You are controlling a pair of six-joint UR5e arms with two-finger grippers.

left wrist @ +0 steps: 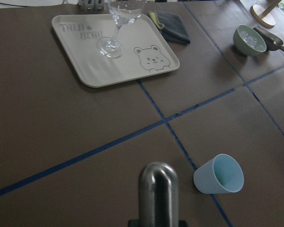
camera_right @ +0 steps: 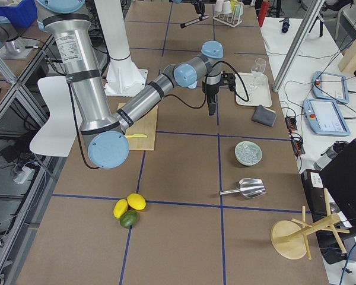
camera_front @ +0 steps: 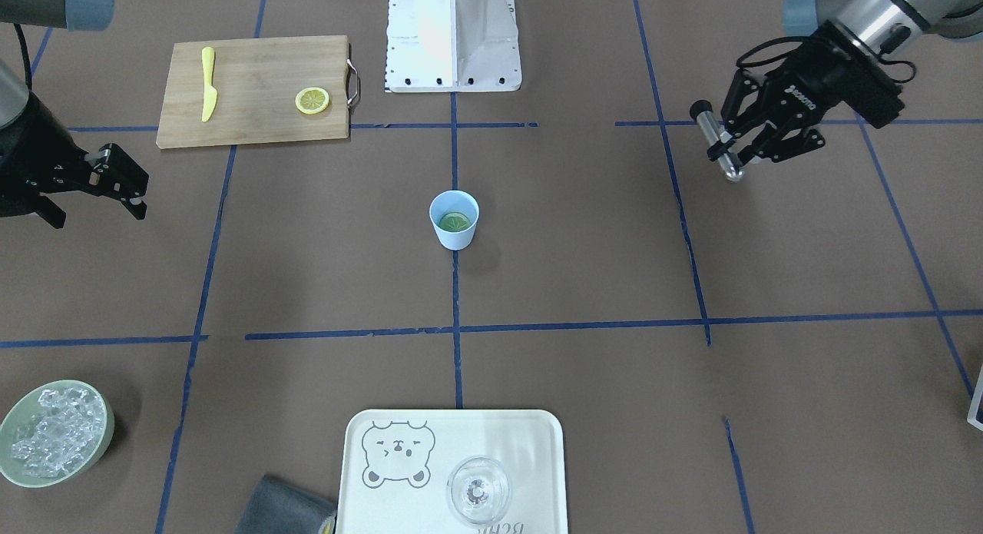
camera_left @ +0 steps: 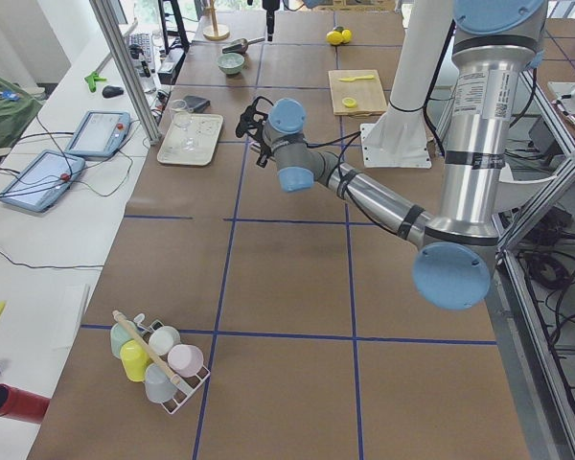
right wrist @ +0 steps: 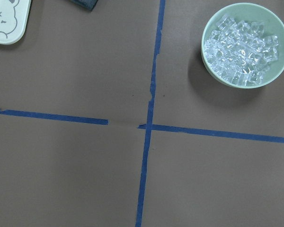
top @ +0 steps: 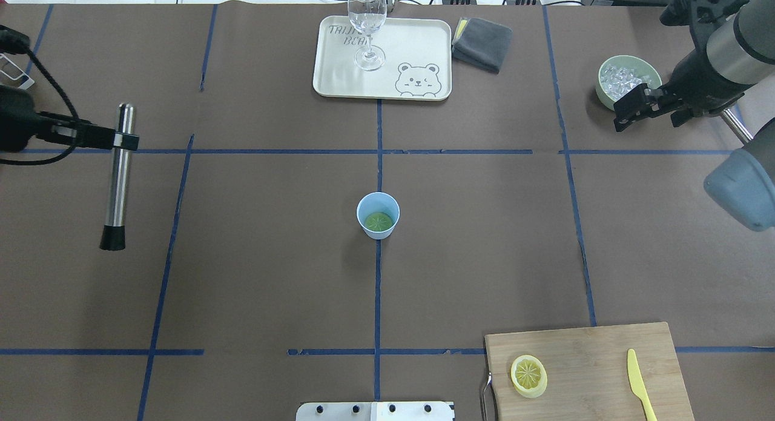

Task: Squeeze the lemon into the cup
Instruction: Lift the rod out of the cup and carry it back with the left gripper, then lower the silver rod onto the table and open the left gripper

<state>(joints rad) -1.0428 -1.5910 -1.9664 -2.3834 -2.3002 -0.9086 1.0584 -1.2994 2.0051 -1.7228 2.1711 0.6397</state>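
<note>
Brown-papered table (top: 242, 275), blue tape grid. At far left, left fingers (top: 124, 141) clamp steel muddler (top: 118, 185) level, clear of work. Centre: cup (top: 378, 194) upright, lemon slice (top: 378, 221) flat on its bottom; muddler carried farther from it next. At right, right fingers (top: 631, 105) spread, empty, beside ice bowl (top: 629, 57); spare slice (top: 528, 375) on board (top: 593, 360).

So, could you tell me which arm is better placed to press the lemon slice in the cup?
Left. Its end effector grips the metal muddler; the right end effector is empty, near the ice bowl. The lemon slice lies in the cup.

Bright, even overhead light; soft shadows, left wrist view dimmer.
</note>
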